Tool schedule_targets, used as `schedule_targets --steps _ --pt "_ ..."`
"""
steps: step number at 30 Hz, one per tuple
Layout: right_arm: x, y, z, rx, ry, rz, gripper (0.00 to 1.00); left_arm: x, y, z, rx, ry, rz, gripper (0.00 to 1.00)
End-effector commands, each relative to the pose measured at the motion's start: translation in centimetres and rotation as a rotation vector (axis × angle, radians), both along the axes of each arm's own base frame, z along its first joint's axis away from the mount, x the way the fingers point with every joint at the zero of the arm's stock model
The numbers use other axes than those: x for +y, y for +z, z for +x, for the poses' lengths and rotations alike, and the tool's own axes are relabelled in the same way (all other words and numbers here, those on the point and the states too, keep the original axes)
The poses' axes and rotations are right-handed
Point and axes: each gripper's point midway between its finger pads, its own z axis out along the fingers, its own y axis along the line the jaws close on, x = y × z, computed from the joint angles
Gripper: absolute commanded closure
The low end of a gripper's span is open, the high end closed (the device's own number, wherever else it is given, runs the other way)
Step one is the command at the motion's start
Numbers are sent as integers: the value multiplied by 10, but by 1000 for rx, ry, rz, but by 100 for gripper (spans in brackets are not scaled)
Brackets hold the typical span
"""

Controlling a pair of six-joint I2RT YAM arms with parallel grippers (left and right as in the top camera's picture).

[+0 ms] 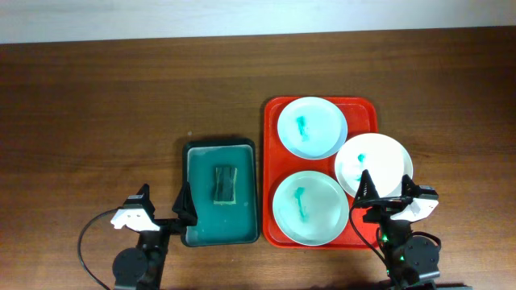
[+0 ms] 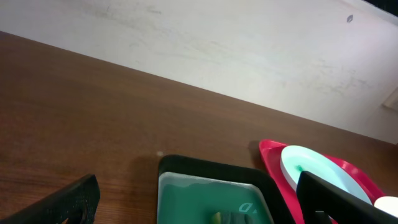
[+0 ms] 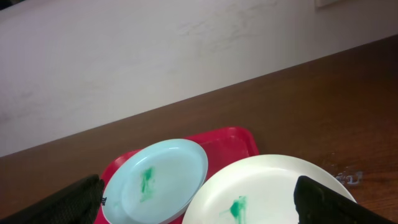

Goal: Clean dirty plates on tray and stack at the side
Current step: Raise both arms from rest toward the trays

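The red tray (image 1: 274,113) lies right of centre and holds three plates with teal-green smears. A mint plate (image 1: 312,127) is at the far end, a white plate (image 1: 373,163) hangs over the tray's right rim, and a mint plate (image 1: 310,208) is at the near end. My right gripper (image 1: 385,192) is open and empty, just in front of the white plate (image 3: 273,193); the far mint plate (image 3: 158,180) also shows in the right wrist view. My left gripper (image 1: 164,204) is open and empty, near the dark green tray's front left corner.
A dark green tray (image 1: 193,153) with a dark sponge (image 1: 225,183) in it lies left of the red tray; it also shows in the left wrist view (image 2: 205,171). A pale wall runs behind the brown wooden table (image 1: 97,105).
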Motion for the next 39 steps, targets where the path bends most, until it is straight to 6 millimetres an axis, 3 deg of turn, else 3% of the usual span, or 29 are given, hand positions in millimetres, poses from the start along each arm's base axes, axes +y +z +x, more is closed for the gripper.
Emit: schedule_targets --steps 1,29,31,33,34,36,37,39 --pt "-2 -4 0 8 -5 -11 1 2 -3 0 -1 9 12 1" --pt "-1 -3 0 6 -1 10 2 2 -3 0 -1 8 12 1" --pt "26 -2 -1 2 152 33 2 -11 1 -1 -12 -65 5 1" --pt "50 12 -8 -19 302 -5 2 -22 12 -4 -49 -135 -2 1" --pt "61 35 -17 -56 371 -49 2 -27 30 -7 -87 -162 -5 1" --pt "57 76 -35 -49 367 -147 2 -29 62 -16 -125 -181 -7 1" --pt "51 87 -42 -1 344 -149 2 -27 72 -21 -97 -174 -5 0" --pt "46 113 -50 102 327 -149 2 -25 78 -24 19 -163 0 1"
